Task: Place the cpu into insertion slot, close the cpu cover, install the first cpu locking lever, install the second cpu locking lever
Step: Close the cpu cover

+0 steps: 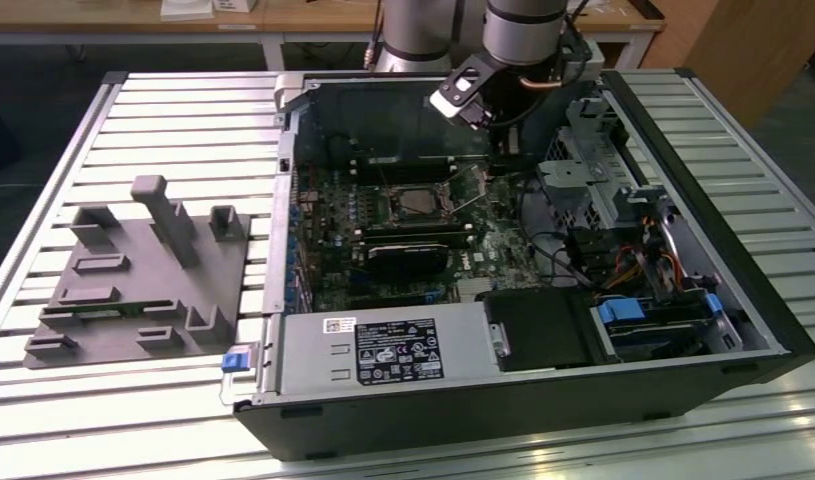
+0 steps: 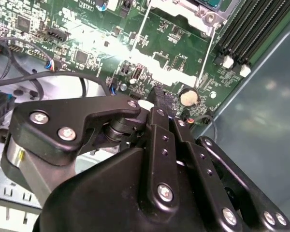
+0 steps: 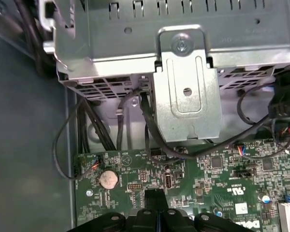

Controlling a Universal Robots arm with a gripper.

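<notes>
Over the green motherboard point(image 3: 208, 169), just beside its coin battery point(image 3: 108, 179), I see my pincer point(image 3: 157, 202) hovering with its black fingers pressed together on nothing. To the exterior view's left of it, near the board's middle, the cpu point(image 1: 410, 206) lies flat in the insertion slot point(image 1: 442, 194). In the second wrist view, one wire lever point(image 2: 140, 31) and a second wire lever point(image 2: 207, 60) reach from the socket toward the pincer. To the exterior view's right stands a grey drive cage point(image 1: 587, 165), inside the open computer case point(image 1: 514, 420).
</notes>
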